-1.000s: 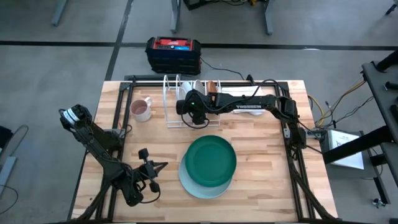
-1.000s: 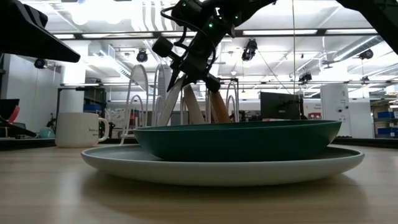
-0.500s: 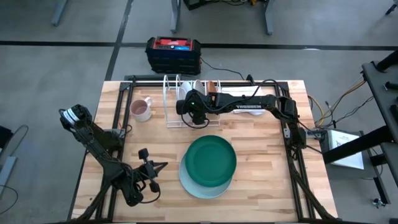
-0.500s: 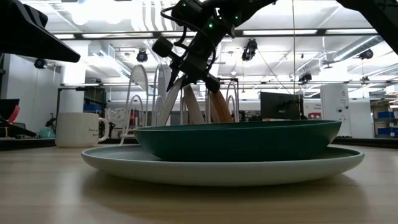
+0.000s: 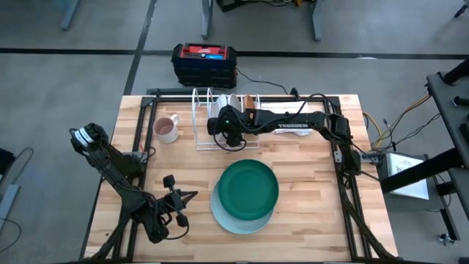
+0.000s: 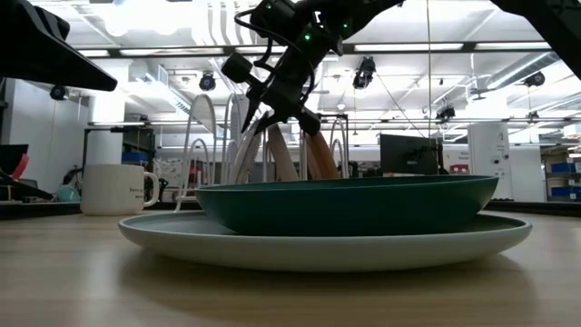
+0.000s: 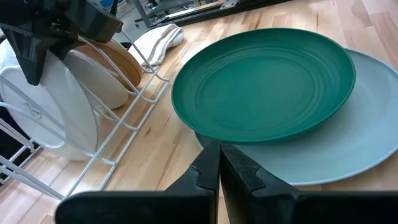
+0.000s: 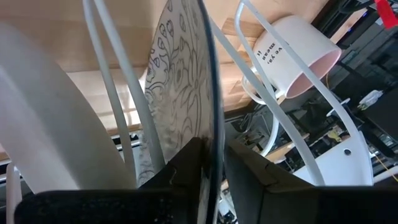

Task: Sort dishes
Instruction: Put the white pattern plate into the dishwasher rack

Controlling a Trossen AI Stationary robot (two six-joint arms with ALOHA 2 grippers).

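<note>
A white wire dish rack (image 5: 199,119) stands at the table's far side. In it a white plate (image 8: 43,130) and a small brown plate (image 7: 121,62) stand on edge. My right gripper (image 5: 224,130) is over the rack, part open around the grey-speckled patterned plate (image 8: 180,81), which stands between the rack's wires. The dark green plate (image 5: 249,189) lies on the pale mint plate (image 5: 229,218) at the table's middle front. My left gripper (image 7: 219,167) is shut and empty near the table's front left, to the left of this stack. My right gripper has the patterned plate's upper rim (image 8: 212,134) loosely between its two fingers, one finger (image 8: 186,167) at each face. It comes from above, slanting down into the rack (image 6: 272,100). The plate stands on edge, tilted, between the rack's wires; its lower rim is hidden.
A pinkish mug (image 5: 166,129) stands left of the rack. A folded white striped cloth (image 7: 158,37) lies right of the rack, under my right arm. A black and red box (image 5: 204,62) sits on the floor beyond the far edge. Bare wood shows at the front right.
</note>
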